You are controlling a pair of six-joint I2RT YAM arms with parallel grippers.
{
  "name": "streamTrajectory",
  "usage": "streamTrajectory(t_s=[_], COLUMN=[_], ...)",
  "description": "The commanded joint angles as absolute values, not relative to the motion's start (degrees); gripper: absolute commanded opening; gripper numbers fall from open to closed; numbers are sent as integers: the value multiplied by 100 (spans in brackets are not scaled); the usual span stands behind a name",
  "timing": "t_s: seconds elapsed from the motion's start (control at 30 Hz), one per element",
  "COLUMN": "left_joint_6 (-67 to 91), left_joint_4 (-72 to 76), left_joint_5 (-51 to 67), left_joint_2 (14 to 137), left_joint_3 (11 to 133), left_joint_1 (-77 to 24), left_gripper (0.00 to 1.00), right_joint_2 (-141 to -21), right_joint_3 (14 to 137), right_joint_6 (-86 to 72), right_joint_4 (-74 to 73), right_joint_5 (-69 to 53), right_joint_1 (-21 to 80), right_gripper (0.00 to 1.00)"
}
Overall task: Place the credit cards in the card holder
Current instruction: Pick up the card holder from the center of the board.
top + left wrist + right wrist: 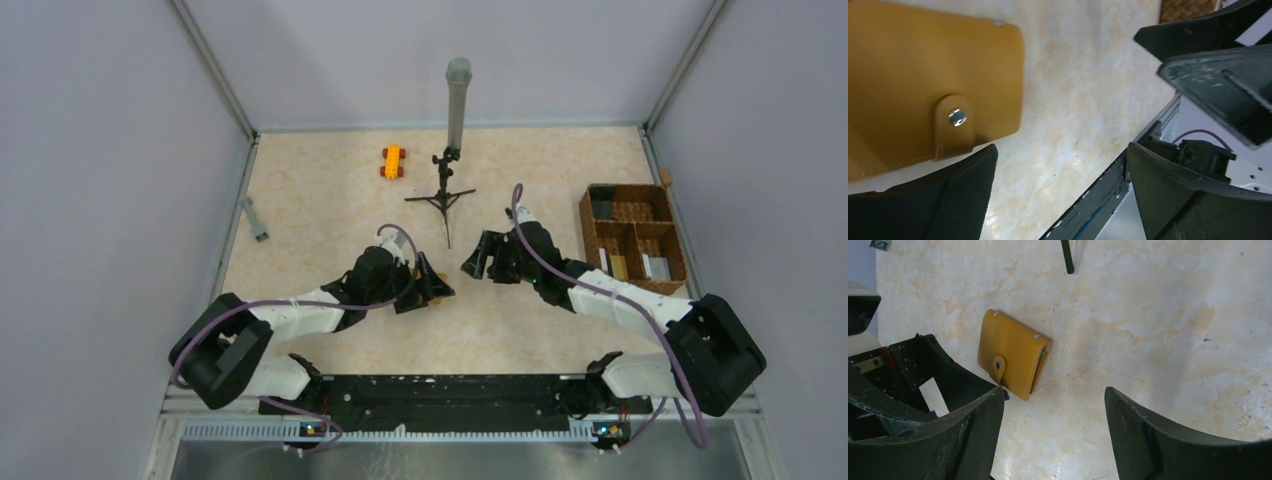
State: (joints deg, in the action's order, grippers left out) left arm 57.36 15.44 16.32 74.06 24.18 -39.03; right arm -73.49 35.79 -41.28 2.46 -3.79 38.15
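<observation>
The card holder (1010,352) is a mustard-orange wallet lying flat on the table, folded shut with its snap closed. It also fills the upper left of the left wrist view (923,75). My left gripper (1062,150) is open and empty, low over the table, with one finger beside the wallet's edge. My right gripper (1053,392) is open and empty, above the table just right of the wallet. In the top view the left gripper (425,285) and right gripper (480,258) face each other and the left one partly hides the wallet. No loose pale blue or grey card shows on the table.
A brown wicker basket (632,235) with small upright items stands at the right. An orange toy car (393,161) and a black tripod with a grey tube (447,190) stand at the back. A grey bar (254,218) lies at the left wall.
</observation>
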Motion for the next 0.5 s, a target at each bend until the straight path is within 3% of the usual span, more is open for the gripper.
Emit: streamTrajectory(t_s=[0.0,0.17,0.33,0.47], left_joint_6=[5864,4917,4300,4099], left_joint_4=[2933,1748,-305,-697], left_joint_5=[2078,1599,117,-407], left_joint_2=[7800,7305,6947,6883], left_joint_3=[2857,3269,3659,3621], left_joint_1=[-4019,-4002,-3882,-3647], left_gripper=[98,99,99,99], right_joint_2=[-7085,-7159,-7544,-7926], right_joint_3=[3468,3285,3306,3423], right_joint_6=[-4125,-4381,-4536,-4640], right_joint_4=[120,369,737,1053], right_joint_5=[-113,-330,-500,-617], right_joint_1=[3876,3891,3964,4107], right_gripper=[72,72,71,68])
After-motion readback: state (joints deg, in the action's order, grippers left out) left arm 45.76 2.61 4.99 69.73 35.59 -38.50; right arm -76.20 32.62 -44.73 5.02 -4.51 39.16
